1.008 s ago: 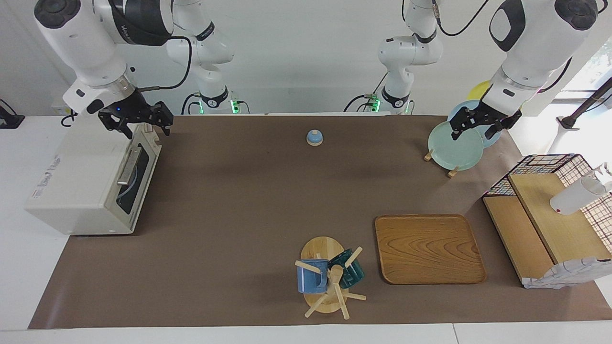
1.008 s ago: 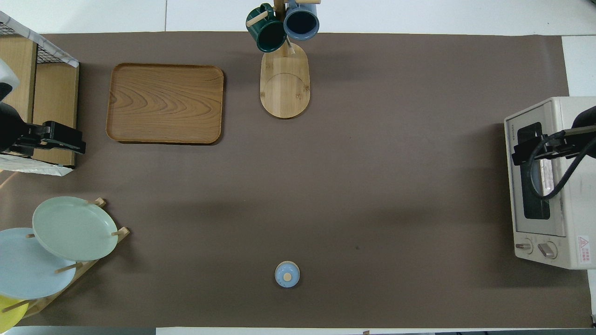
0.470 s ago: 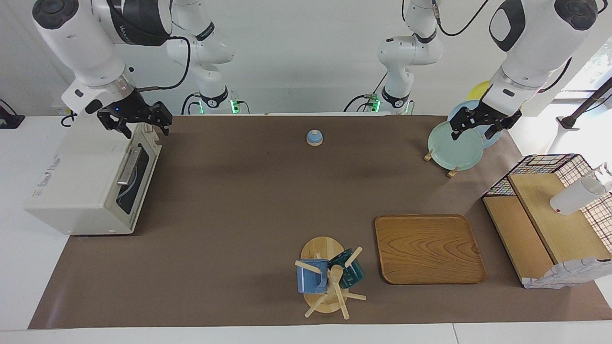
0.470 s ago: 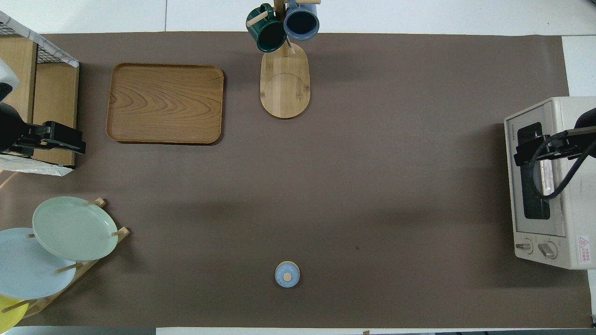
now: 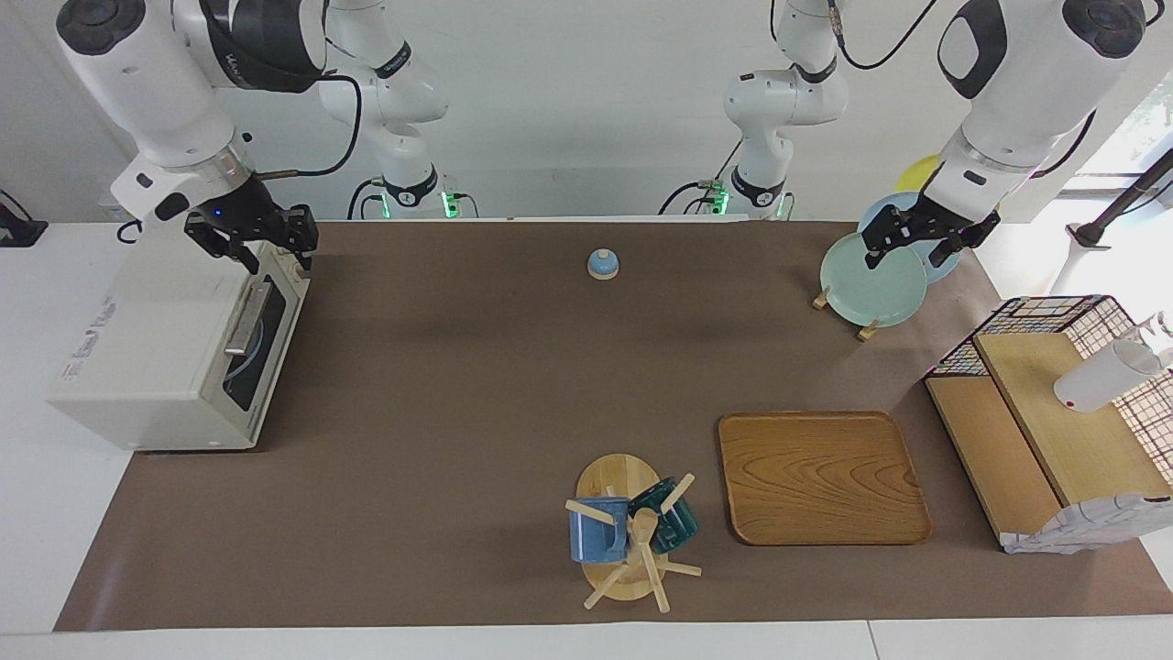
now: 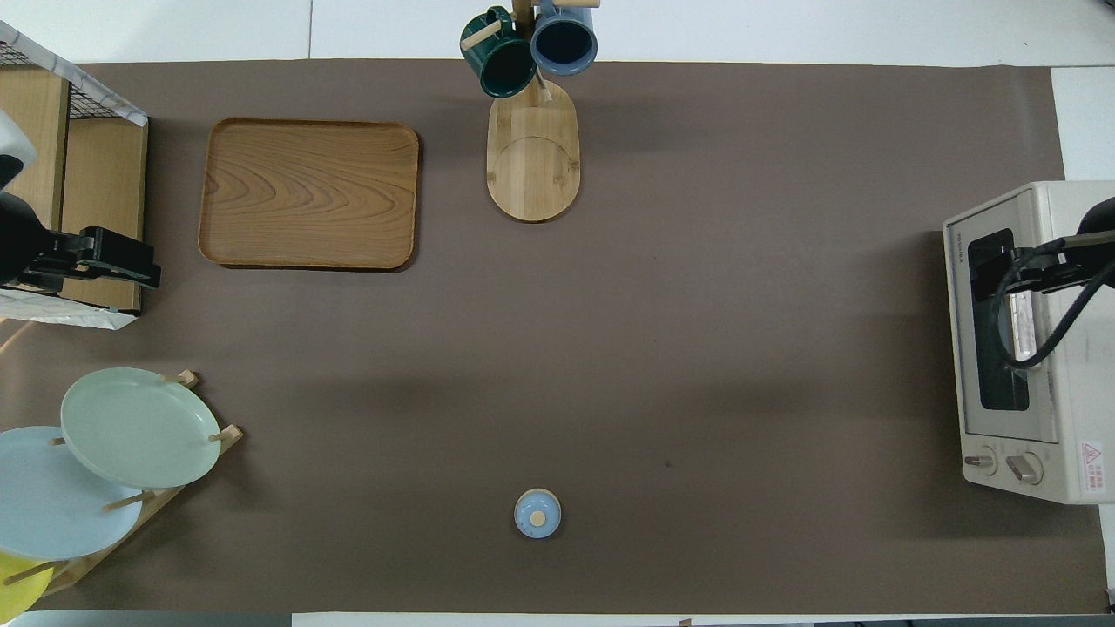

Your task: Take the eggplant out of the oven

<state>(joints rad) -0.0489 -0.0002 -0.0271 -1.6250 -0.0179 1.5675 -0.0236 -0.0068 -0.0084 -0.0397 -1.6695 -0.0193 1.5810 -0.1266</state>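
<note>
I see a wooden tray (image 5: 822, 478) lying flat on the brown surface (image 5: 458, 385), beside it a mug tree (image 5: 628, 536) hung with a blue mug (image 5: 594, 530) and a dark green mug (image 5: 674, 518); a small blue bell (image 5: 602, 264) sits nearer the robots; pale plates (image 5: 872, 280) lean in a rack (image 6: 139, 488); a wooden shelf rack (image 5: 1054, 440) stands at the left arm's end.
</note>
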